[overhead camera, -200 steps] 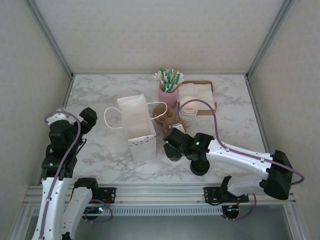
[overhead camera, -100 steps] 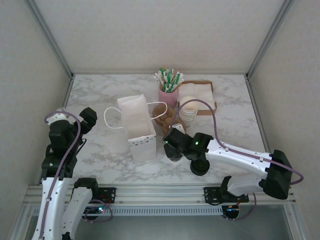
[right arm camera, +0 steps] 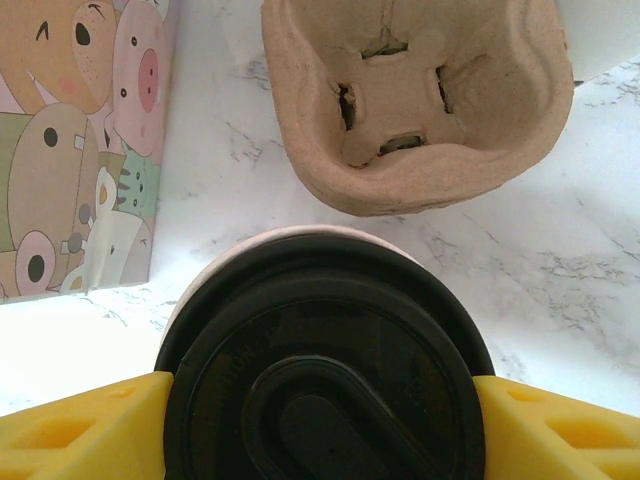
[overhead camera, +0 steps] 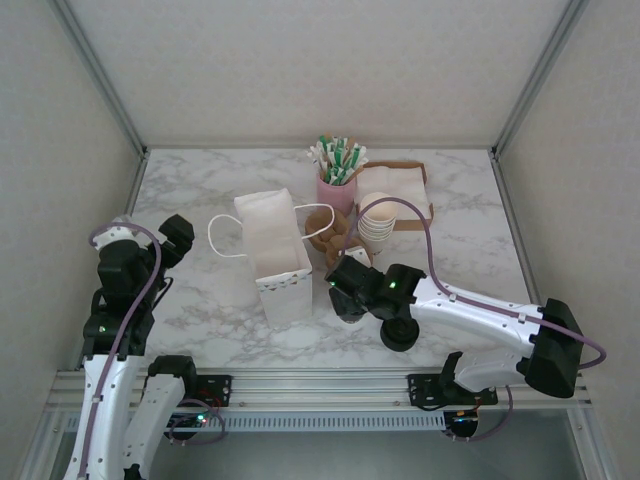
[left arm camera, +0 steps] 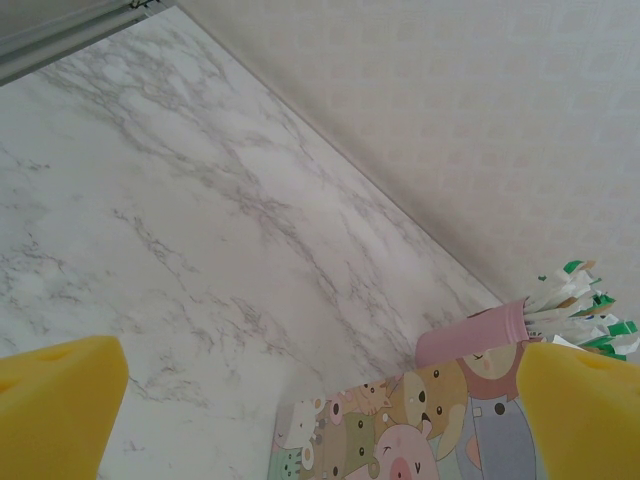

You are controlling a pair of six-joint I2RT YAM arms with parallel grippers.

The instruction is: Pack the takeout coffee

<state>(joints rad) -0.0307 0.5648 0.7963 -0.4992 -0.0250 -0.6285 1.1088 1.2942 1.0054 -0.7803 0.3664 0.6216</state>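
- Left tool (left arm camera: 320, 405): raised over the near-left part of the table (overhead camera: 200, 190). Its yellow fingers (left arm camera: 55, 400) are spread wide with marble, the paper bag and the pink holder in view between them.
- Right tool (right arm camera: 322, 420): near the table's middle, closed on a lidded cup (right arm camera: 325, 370). A yellow finger presses each side of the cup just under its black lid. Cannot tell whether the cup's base touches the table.
- Cup carrier (right arm camera: 420, 110): brown moulded pulp, lying on the table just beyond the held cup, with its wells facing up. The nearest well has slits in its floor.
- White paper bag (overhead camera: 272, 245): stands open to the left of the carrier, with cartoon animals printed on its side. In the right wrist view a strip of marble separates bag and carrier.
- Stack of cream cups (overhead camera: 377, 225): just right of the carrier.
- Pink holder (overhead camera: 337, 190): behind the carrier, holding green-and-white sticks.
- Brown tray of napkins (overhead camera: 405, 190): at the far right, behind the cup stack.
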